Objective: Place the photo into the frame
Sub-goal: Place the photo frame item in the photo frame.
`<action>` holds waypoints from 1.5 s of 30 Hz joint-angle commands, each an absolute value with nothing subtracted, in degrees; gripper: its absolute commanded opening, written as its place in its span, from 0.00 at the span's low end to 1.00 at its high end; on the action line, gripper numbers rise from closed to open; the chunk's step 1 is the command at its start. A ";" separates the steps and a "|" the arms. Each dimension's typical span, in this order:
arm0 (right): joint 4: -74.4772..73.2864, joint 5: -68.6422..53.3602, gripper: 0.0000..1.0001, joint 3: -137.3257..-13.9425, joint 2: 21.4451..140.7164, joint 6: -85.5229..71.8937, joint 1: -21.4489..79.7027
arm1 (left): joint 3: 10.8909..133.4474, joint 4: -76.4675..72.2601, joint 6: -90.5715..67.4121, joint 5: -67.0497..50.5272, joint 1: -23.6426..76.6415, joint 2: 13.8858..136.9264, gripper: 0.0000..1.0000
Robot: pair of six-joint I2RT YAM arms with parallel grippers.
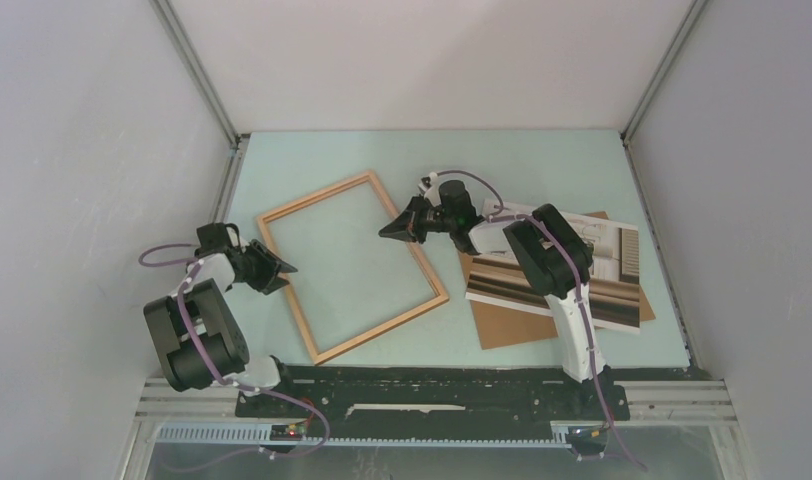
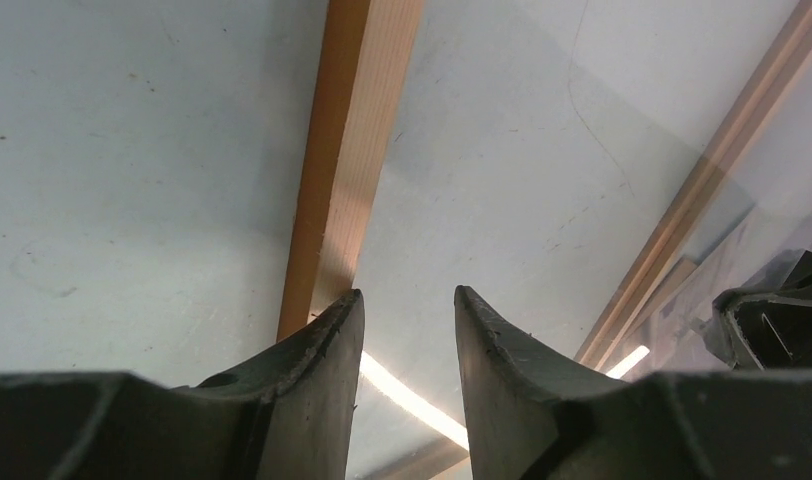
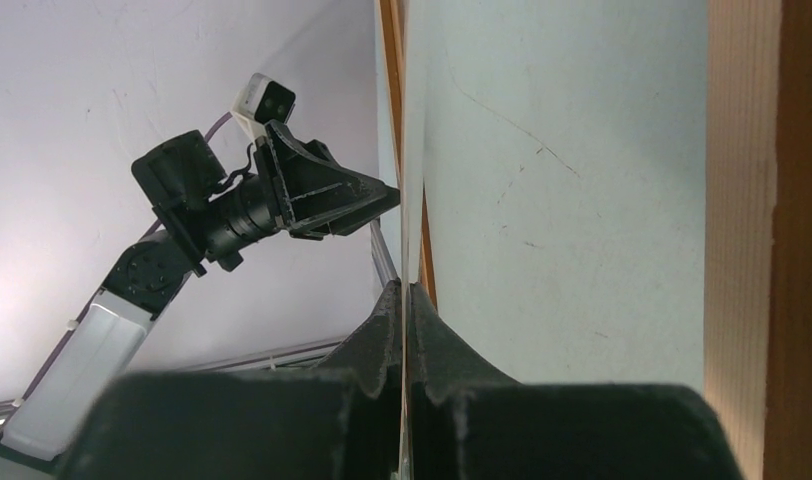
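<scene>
Top external: one frame (image 1: 315,194), one photo (image 1: 617,262), one board (image 1: 512,325)

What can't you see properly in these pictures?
- Photo: top view, the right arm covers its middle; its picture is too small to read.
- Board: top view, mostly under the photo.
- Frame: wrist views, cut off by the edges.
- Right gripper: right wrist view, a thin pale edge sits in its shut jaws; what it is can't be told.
</scene>
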State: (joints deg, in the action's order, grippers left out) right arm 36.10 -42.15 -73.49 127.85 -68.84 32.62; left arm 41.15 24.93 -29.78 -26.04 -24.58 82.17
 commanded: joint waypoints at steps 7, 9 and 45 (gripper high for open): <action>36.37 -42.87 0.00 -77.34 129.37 -64.70 33.59 | 40.78 25.05 -29.34 -26.33 -25.02 82.97 0.47; 36.15 -42.63 0.00 -77.34 129.47 -64.52 33.57 | 40.77 25.06 -29.28 -26.30 -24.96 82.95 0.47; 47.05 -46.22 0.00 -77.52 129.47 -73.81 34.73 | 40.14 20.57 -32.80 -26.94 -28.31 82.97 0.68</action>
State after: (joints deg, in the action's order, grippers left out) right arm 42.78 -44.38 -75.46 129.93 -71.81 33.36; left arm 40.29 21.96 -32.99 -25.28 -28.91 83.05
